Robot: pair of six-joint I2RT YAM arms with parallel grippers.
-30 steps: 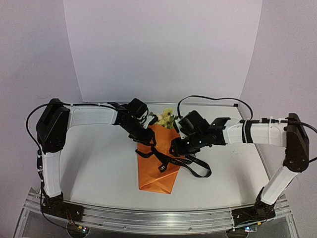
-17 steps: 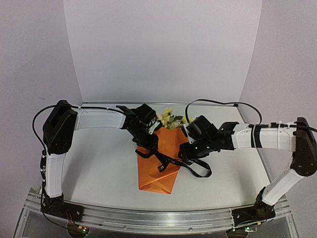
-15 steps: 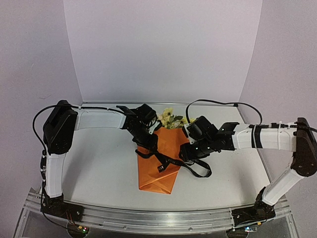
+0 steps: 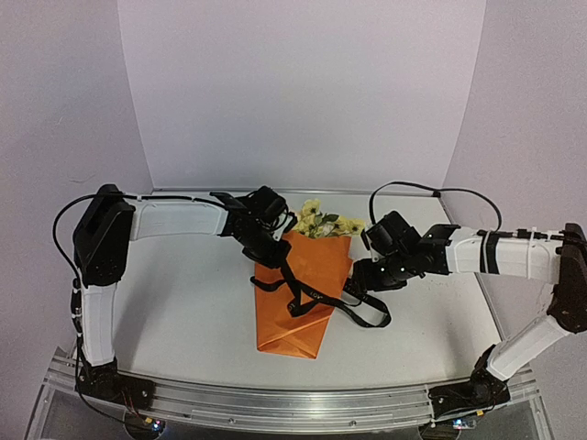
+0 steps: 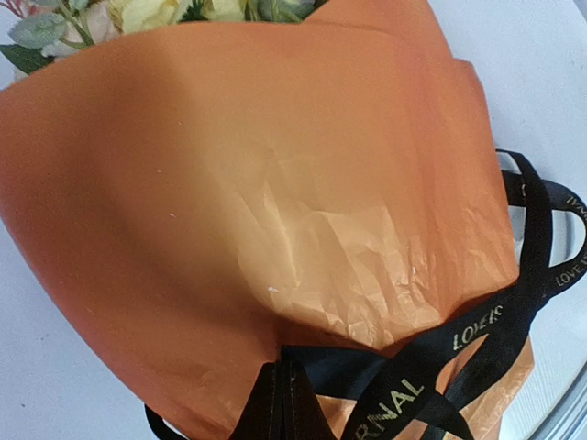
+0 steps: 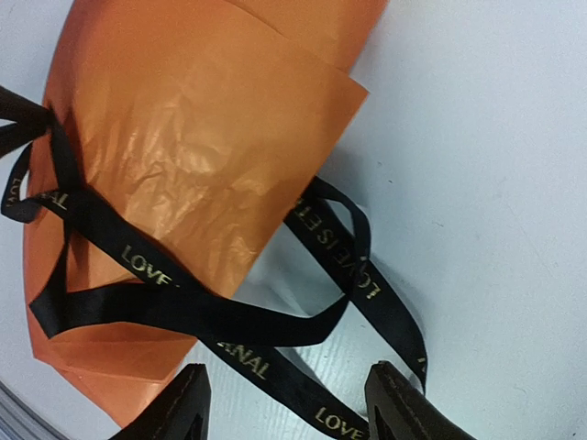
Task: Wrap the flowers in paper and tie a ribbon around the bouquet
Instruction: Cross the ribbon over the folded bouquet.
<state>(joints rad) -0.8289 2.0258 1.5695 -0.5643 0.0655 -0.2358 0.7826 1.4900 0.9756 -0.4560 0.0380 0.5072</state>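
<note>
The bouquet (image 4: 312, 275) lies mid-table, an orange paper (image 5: 257, 183) cone with its point toward the arms. Pale yellow flowers (image 4: 323, 222) poke out of its far, wide end. The black ribbon (image 4: 353, 307) with pale lettering crosses the cone and loops onto the table at its right. My left gripper (image 4: 273, 255) sits at the cone's upper left edge. In the left wrist view its fingers (image 5: 280, 399) are pressed shut on the ribbon (image 5: 477, 339). My right gripper (image 4: 365, 277) hovers right of the cone, open, above the ribbon loop (image 6: 339, 238), holding nothing.
An aluminium rail (image 4: 293, 403) runs along the near table edge between the arm bases. Pale walls close in the back and both sides. The right arm's black cable (image 4: 431, 191) arches over the far right of the table.
The left gripper has closed on the ribbon at the cone's edge. The right arm has drawn back to the right, off the bouquet, its jaws a little wider.
</note>
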